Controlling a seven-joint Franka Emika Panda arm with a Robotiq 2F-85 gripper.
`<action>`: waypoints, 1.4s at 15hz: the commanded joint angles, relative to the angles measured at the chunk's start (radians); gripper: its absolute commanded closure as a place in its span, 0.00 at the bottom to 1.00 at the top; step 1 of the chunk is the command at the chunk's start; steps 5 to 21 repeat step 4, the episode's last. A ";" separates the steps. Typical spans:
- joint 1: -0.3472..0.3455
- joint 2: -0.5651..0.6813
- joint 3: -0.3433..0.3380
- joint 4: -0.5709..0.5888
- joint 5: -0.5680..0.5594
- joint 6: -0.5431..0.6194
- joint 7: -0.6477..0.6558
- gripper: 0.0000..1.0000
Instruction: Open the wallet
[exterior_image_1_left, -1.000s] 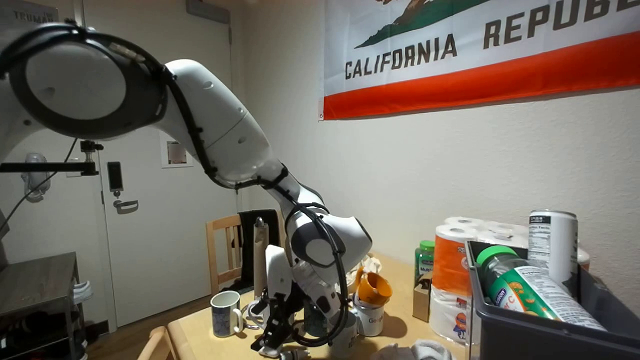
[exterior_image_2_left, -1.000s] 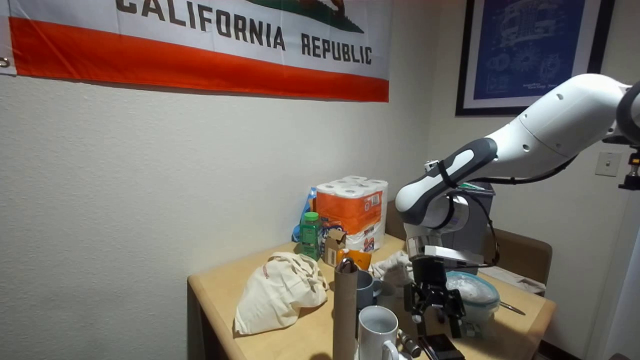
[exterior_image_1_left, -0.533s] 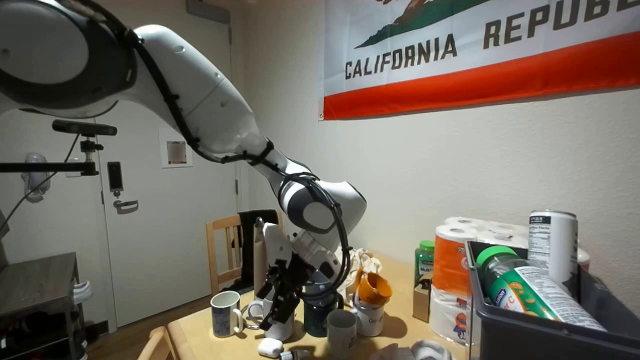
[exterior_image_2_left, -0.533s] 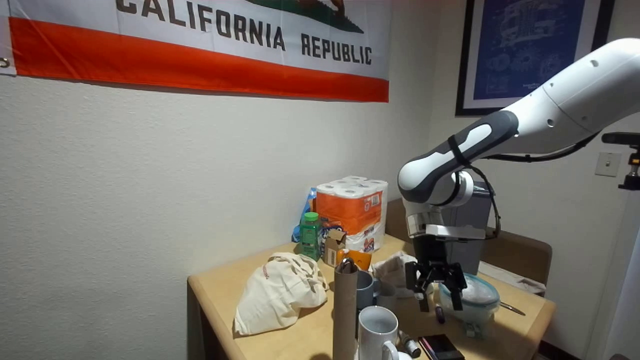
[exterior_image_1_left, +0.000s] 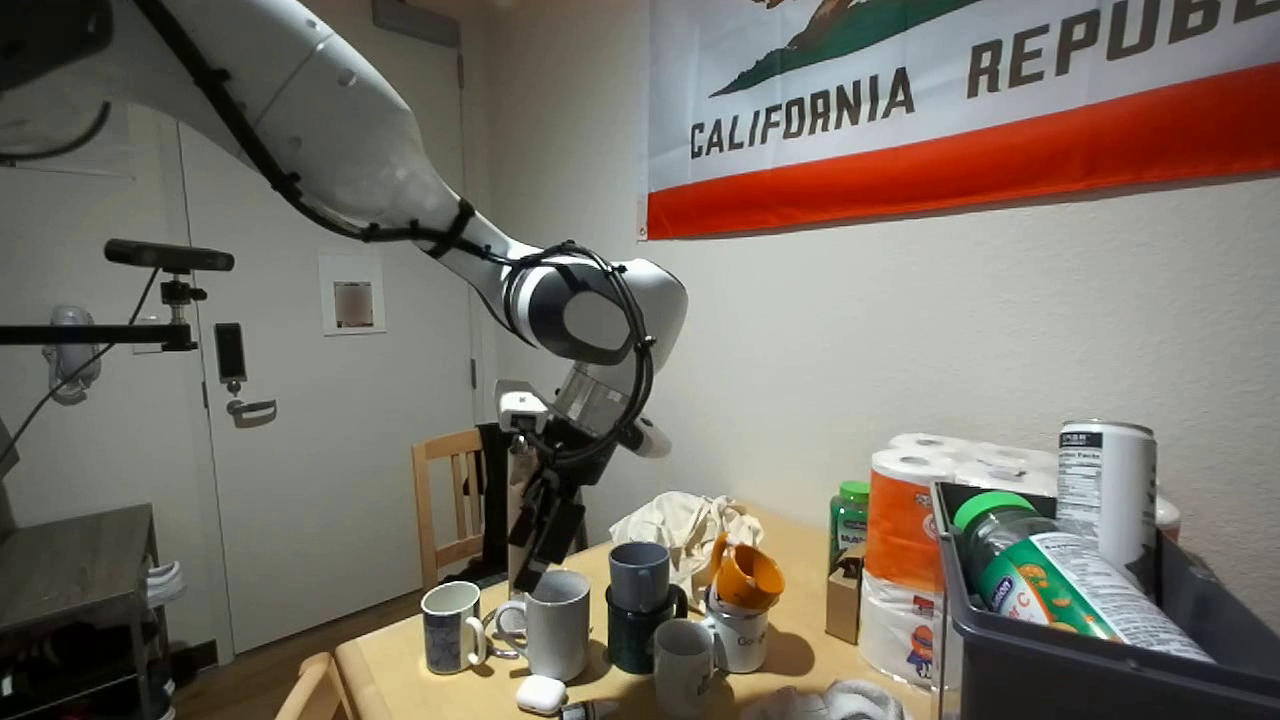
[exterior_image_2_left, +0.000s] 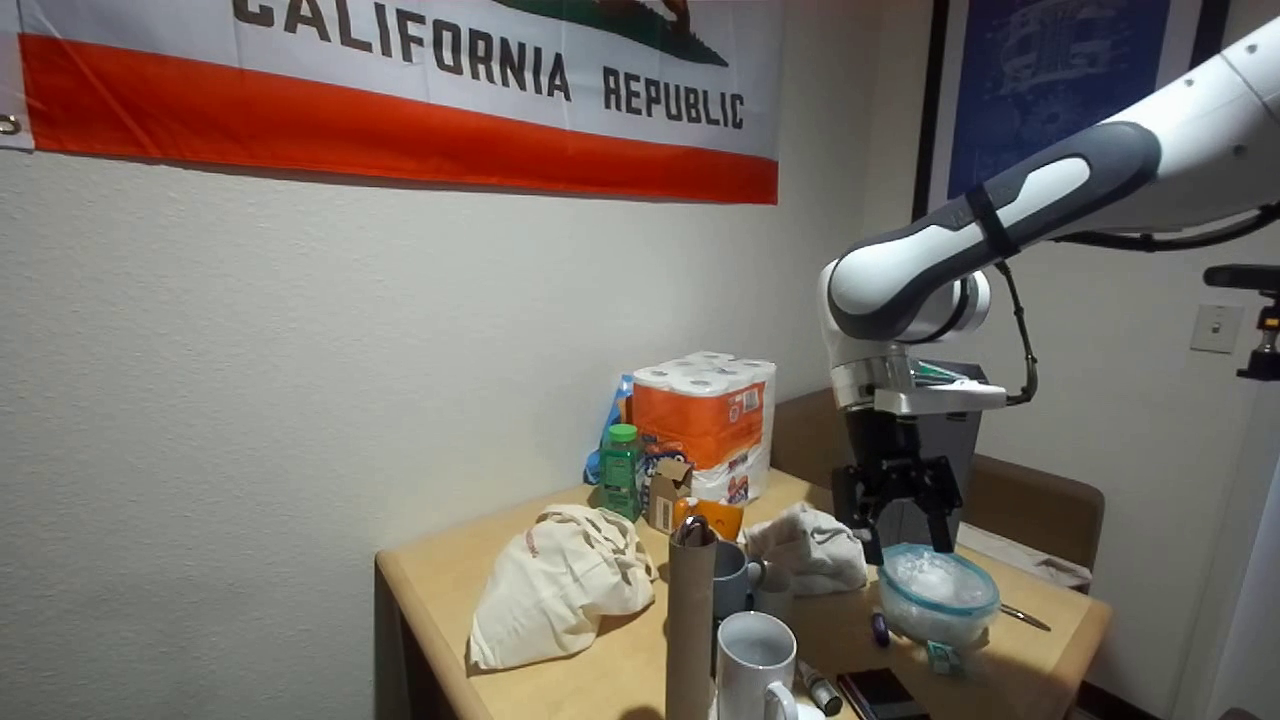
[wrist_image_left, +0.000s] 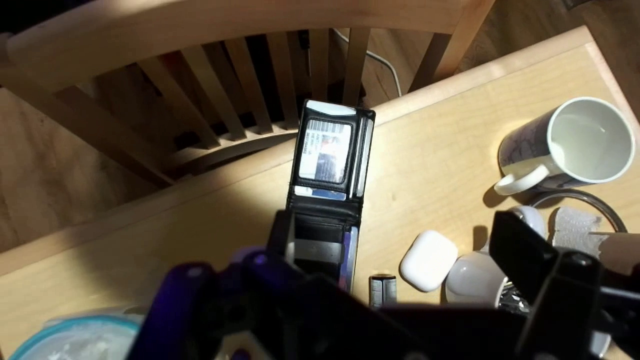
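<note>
The black wallet (wrist_image_left: 325, 205) lies unfolded on the table in the wrist view, its two halves spread apart with cards and an ID window showing inside. Its upper half reaches to the table edge beside the chair; its lower end is hidden behind my gripper. In an exterior view the wallet (exterior_image_2_left: 882, 694) shows at the bottom edge, partly cut off. My gripper (wrist_image_left: 395, 222) is open and empty, its fingers wide apart. It hangs well above the table, as seen in both exterior views (exterior_image_2_left: 908, 550) (exterior_image_1_left: 535, 565), and does not touch the wallet.
A white earbud case (wrist_image_left: 429, 260) and a small cylinder (wrist_image_left: 383, 290) lie beside the wallet. A patterned mug (wrist_image_left: 525, 145), a cardboard tube (exterior_image_2_left: 690, 630), a white mug (exterior_image_2_left: 757, 650) and a teal-rimmed container (exterior_image_2_left: 940, 605) stand around. A wooden chair (wrist_image_left: 240, 20) is at the table edge.
The arm has risen and drawn away from the table. The gripper was low by the wallet and is now high above it, still open. The wallet has stayed in place.
</note>
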 joint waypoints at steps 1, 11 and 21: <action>0.016 -0.112 -0.005 -0.082 -0.042 0.033 0.059 0.00; 0.015 -0.143 -0.002 -0.100 -0.051 0.033 0.069 0.00; 0.015 -0.143 -0.002 -0.100 -0.051 0.033 0.069 0.00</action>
